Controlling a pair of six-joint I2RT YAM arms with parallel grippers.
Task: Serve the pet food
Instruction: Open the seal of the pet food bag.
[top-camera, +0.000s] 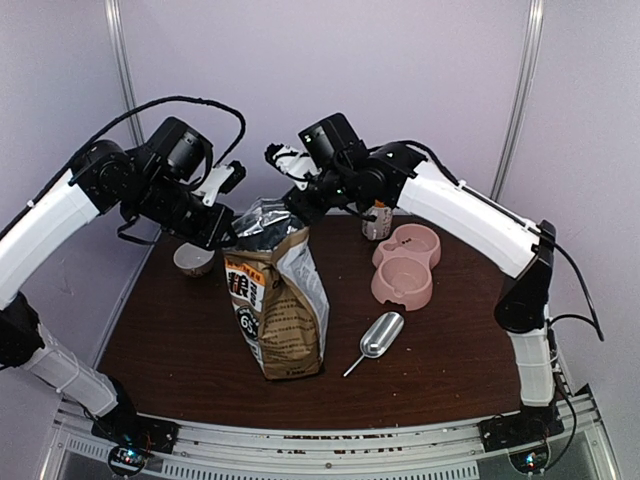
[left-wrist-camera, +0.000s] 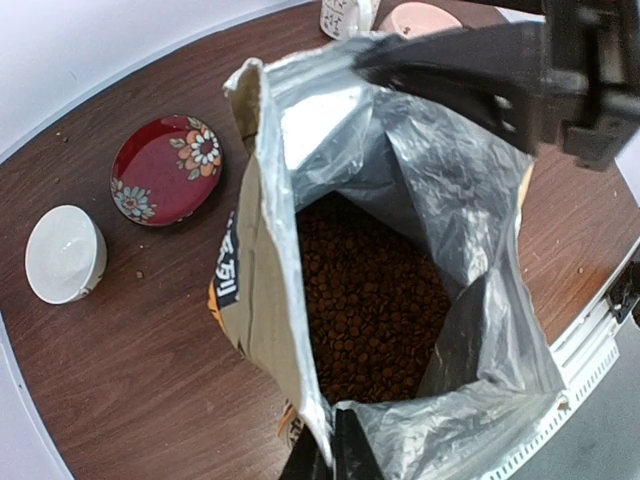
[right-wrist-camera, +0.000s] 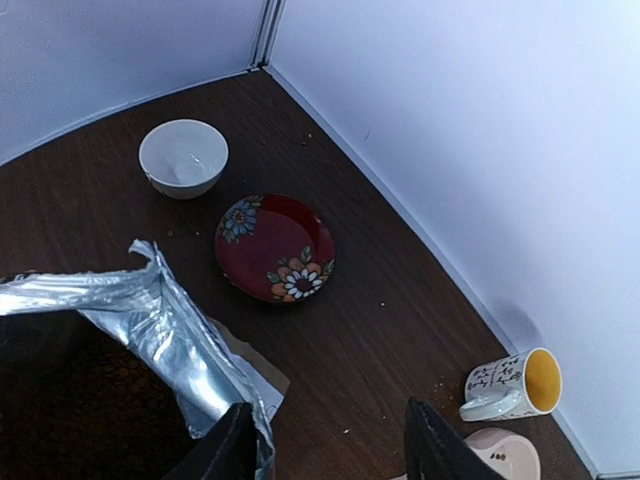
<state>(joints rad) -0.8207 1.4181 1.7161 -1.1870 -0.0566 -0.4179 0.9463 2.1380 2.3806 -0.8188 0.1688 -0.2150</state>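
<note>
The pet food (left-wrist-camera: 372, 300), small round brown kibble, lies inside the open bag (left-wrist-camera: 262, 305) at the centre of the left wrist view, ringed by crumpled silver lining. At the bottom edge the left gripper (left-wrist-camera: 335, 455) is pinched together on the bag's near rim. The right gripper (left-wrist-camera: 420, 70) reaches over the far rim at upper right. A red flowered saucer (left-wrist-camera: 165, 170) and a white bowl (left-wrist-camera: 65, 253) sit at left on the brown table (left-wrist-camera: 120, 380).

In the right wrist view the right gripper's fingers stand spread at the bottom edge, with bare table between them. One is just beside the foil rim, and whether it touches cannot be told. The kibble is a dark patch at lower left.

From the top, the bag stands upright mid-table with both grippers at its mouth. A metal scoop (top-camera: 380, 335) lies to its right, below a pink double bowl (top-camera: 400, 305).
</note>
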